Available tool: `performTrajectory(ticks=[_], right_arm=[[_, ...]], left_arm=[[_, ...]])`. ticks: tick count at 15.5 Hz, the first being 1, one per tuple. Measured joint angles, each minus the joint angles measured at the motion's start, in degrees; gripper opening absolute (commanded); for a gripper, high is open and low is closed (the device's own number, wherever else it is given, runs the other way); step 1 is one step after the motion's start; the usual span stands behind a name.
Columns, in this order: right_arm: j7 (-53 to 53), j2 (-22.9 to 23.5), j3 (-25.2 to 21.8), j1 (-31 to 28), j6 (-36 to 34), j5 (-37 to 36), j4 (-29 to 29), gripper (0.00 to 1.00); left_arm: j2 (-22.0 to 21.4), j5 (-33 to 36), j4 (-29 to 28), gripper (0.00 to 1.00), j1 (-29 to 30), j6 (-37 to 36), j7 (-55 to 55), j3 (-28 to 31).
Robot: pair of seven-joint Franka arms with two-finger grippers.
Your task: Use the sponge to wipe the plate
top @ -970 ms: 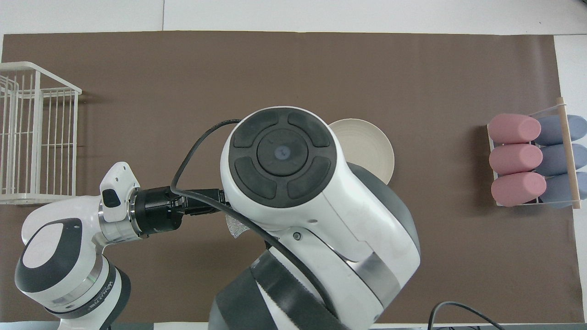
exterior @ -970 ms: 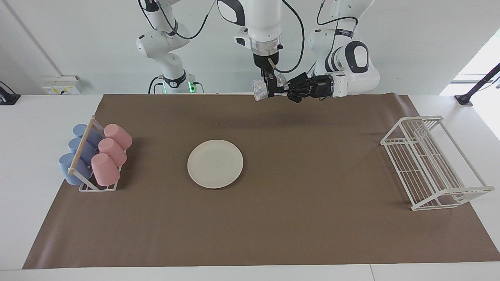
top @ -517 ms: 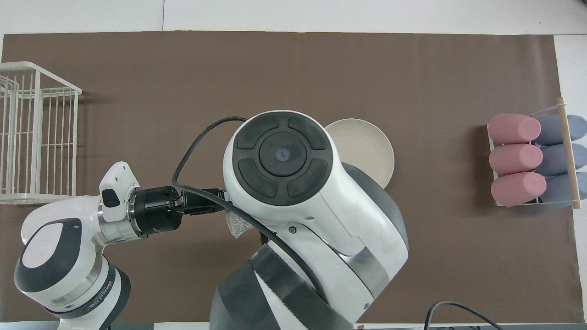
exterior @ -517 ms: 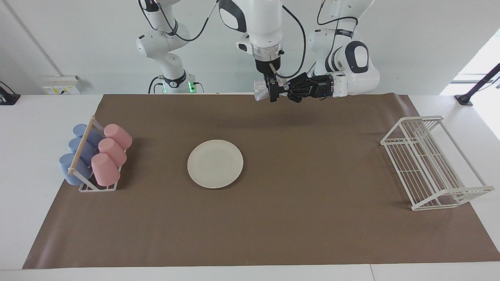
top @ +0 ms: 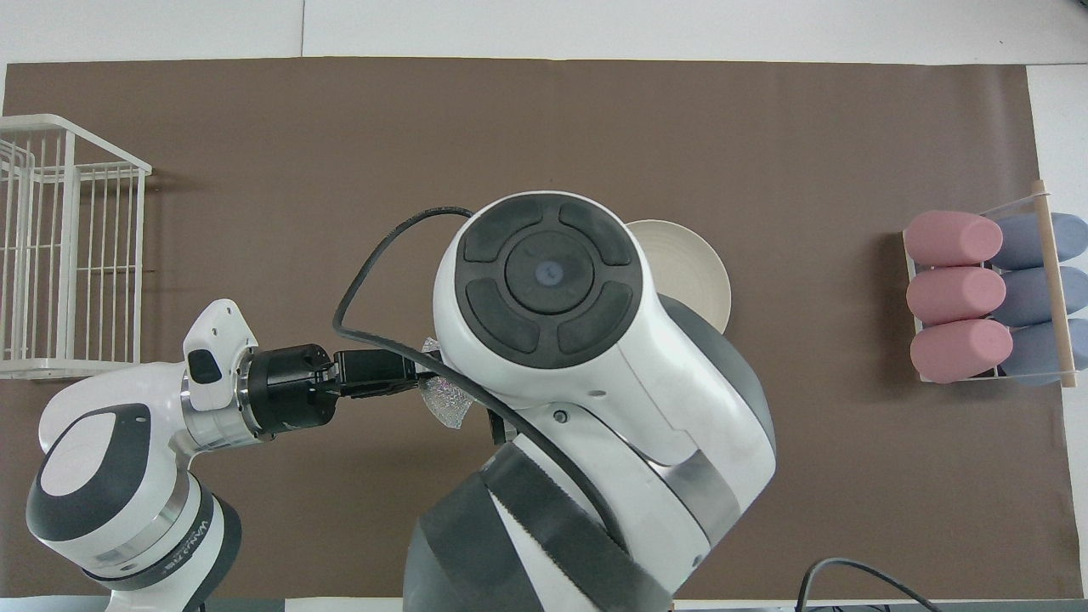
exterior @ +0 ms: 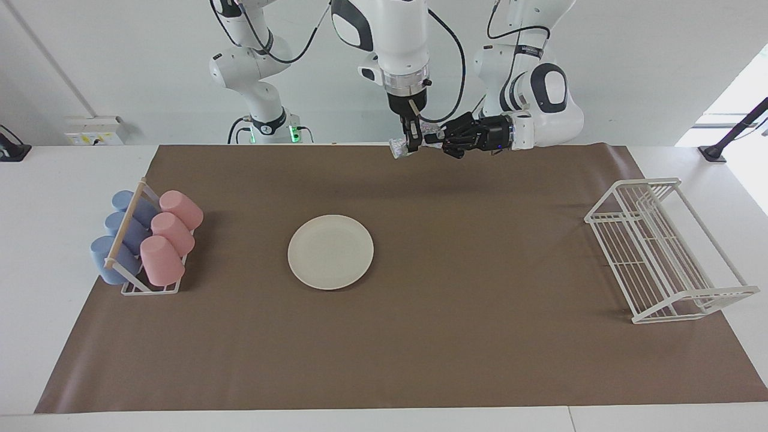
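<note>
A: We have both grippers up over the middle of the brown mat, meeting at the sponge

B: Yes, the left gripper reaches in sideways, clamped on one end of that silvery wad, while the right gripper hangs straight down, closing on it from above

A: So we read this as a handover in mid-air, only the left holding so far

B: And the plate?

A: Flat on the mat, mid-table, well apart from the sponge, bare, nothing touching it

B: Then no wiping yet, by our reckoning. Left must let go, then right must carry the sponge down onto the plate and rub

A: The cups in their holder and the white wire rack sit at either end of the table, out of our way
</note>
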Motion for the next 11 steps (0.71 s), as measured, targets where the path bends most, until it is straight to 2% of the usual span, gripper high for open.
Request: performTrajectory(ticks=[4, 5, 6, 11], right_arm=[[-0.1, 0.0, 0.0, 0.0, 0.0, 0.0, -0.1, 0.00], [-0.5, 0.0, 0.0, 0.0, 0.0, 0.0, -0.1, 0.00], [-1.1, 0.0, 0.0, 0.0, 0.0, 0.0, -0.1, 0.00], [-7.9, -0.2, -0.2, -2.4, 0.1, -0.1, -0.9, 0.00]], left_arm=[[0.0, 0.0, 0.0, 0.00, 0.0, 0.0, 0.0, 0.0], [0.0, 0.0, 0.0, 0.34, 0.0, 0.0, 0.0, 0.0], [0.1, 0.0, 0.0, 0.99, 0.0, 0.0, 0.0, 0.0], [0.1, -0.1, 0.1, 1.00, 0.0, 0.0, -3.3, 0.1]])
